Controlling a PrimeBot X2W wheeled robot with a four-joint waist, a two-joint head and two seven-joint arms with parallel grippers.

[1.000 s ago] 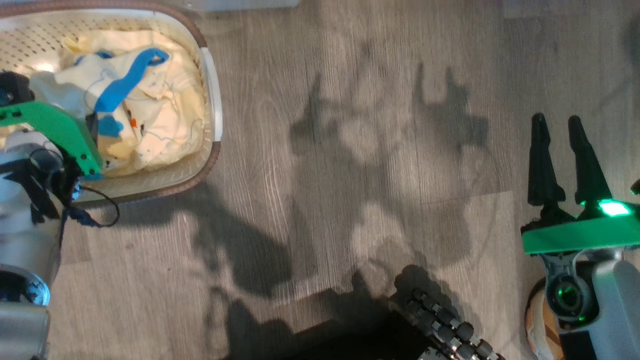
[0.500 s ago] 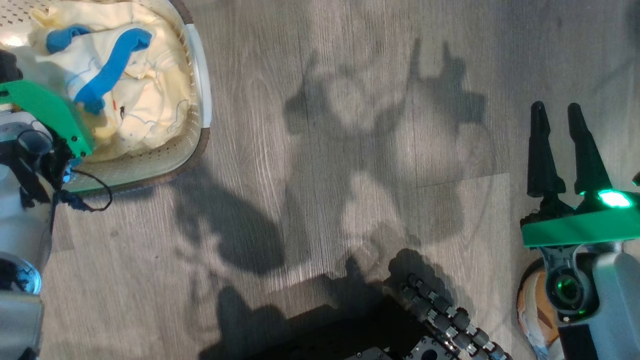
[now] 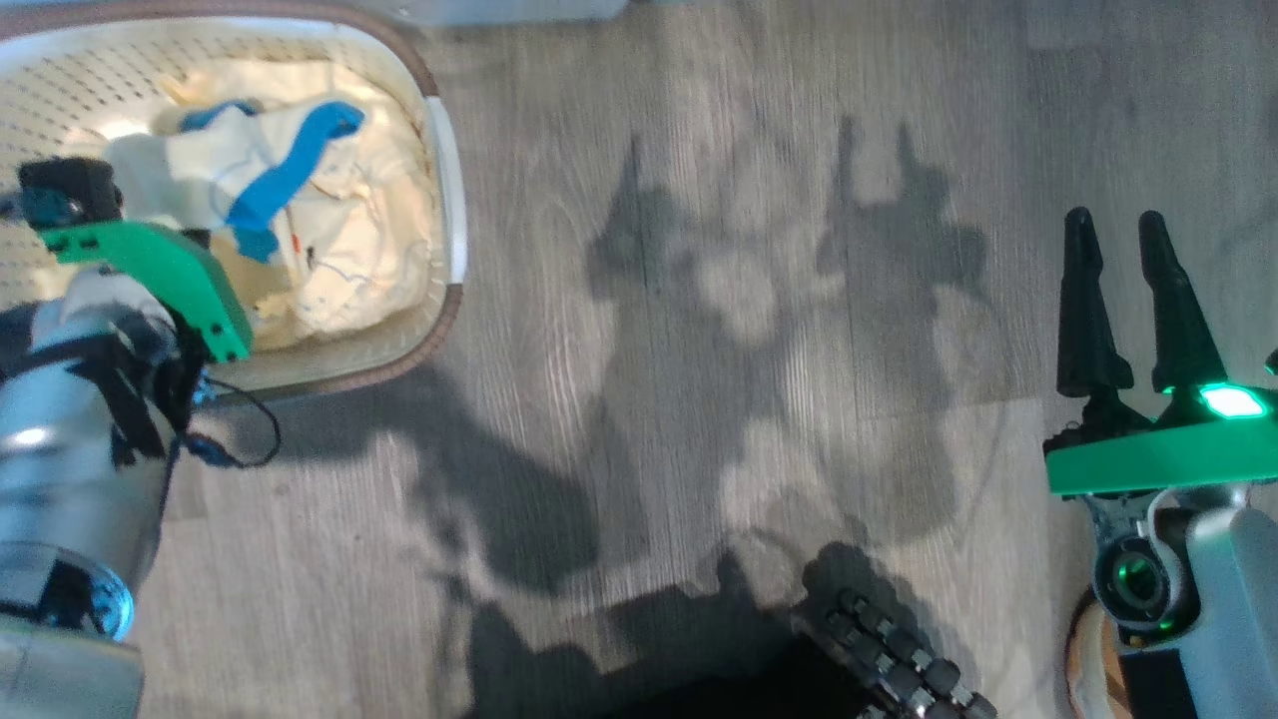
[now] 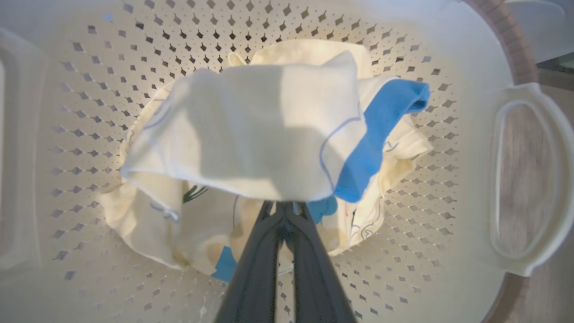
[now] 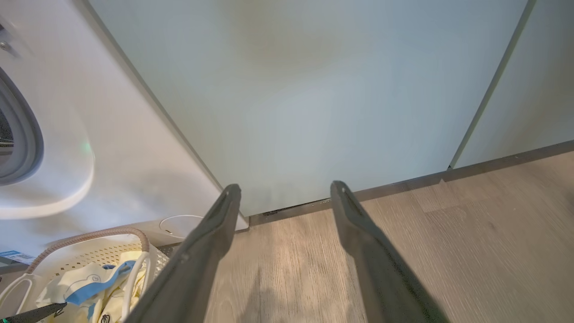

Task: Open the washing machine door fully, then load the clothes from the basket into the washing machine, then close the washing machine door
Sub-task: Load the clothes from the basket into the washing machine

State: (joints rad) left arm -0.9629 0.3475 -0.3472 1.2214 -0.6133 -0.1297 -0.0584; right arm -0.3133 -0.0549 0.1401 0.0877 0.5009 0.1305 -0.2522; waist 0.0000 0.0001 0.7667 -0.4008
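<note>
Silver forearms [image 3: 60,479], green wrist plates [image 3: 1148,464], black-fingered end effectors [image 3: 1111,225]

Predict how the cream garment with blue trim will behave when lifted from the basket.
Probably floppy: the cream garment drapes in soft folds over the left claw. Likely light: the cloth looks thin. It might drag the other clothes, which touch it below, inside the basket.

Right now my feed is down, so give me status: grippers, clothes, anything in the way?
Left gripper shut on the clothes inside the basket. Right gripper open, empty, above wood floor. Nothing seen blocking the lift.
</note>
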